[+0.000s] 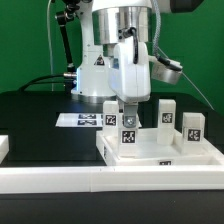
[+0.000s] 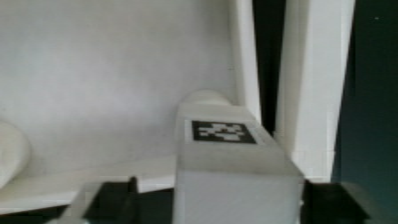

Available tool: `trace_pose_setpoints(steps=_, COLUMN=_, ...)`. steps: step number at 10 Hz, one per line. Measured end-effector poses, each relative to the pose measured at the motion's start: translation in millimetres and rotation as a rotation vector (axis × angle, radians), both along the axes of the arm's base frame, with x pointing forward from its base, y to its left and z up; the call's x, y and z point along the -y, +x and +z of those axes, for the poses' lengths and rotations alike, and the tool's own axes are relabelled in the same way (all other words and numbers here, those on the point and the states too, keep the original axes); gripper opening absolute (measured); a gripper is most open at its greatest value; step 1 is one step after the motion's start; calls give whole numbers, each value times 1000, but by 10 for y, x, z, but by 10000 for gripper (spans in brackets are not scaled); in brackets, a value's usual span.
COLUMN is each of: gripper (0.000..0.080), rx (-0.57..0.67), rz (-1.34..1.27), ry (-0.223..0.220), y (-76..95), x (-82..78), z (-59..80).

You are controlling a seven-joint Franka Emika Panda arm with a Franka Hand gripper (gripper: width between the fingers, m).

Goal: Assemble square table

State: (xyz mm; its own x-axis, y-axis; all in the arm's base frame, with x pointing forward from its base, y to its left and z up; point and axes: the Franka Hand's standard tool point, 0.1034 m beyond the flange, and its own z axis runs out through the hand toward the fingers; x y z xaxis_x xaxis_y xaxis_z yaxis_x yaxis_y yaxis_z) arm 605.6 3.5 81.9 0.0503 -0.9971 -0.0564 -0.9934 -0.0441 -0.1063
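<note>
While the gripper stands around a leg over the tabletop, I cannot tell its grip — hard, light, slippery plastic; hold its flat sides.

Exterior view: bright, even lighting; white parts near overexposed against the black bench; soft throughout. Wrist view: dimmer, greyish, markedly blurred; the leg tag smeared.

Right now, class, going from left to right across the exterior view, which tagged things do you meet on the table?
marker board → first leg → second leg → third leg → fourth leg
</note>
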Motion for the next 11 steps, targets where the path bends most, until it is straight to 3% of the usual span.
trace_pose_setpoints(steps=1, gripper=560, rx=0, rz=35, ry=-4, y=-3, x=-8, z=-8)
trace_pose_setpoints(steps=2, gripper=630, rx=1, rz=104, ry=-13, y=-11, x=-45, z=-17)
trace_pose_setpoints(steps=6, gripper=646, rx=28, rz=541, ry=-61, y=4, x=-104, z=0)
trace_pose_setpoints(steps=11, gripper=648, rx=45, rz=903, ry=-104, y=2, x=-52, z=-7)
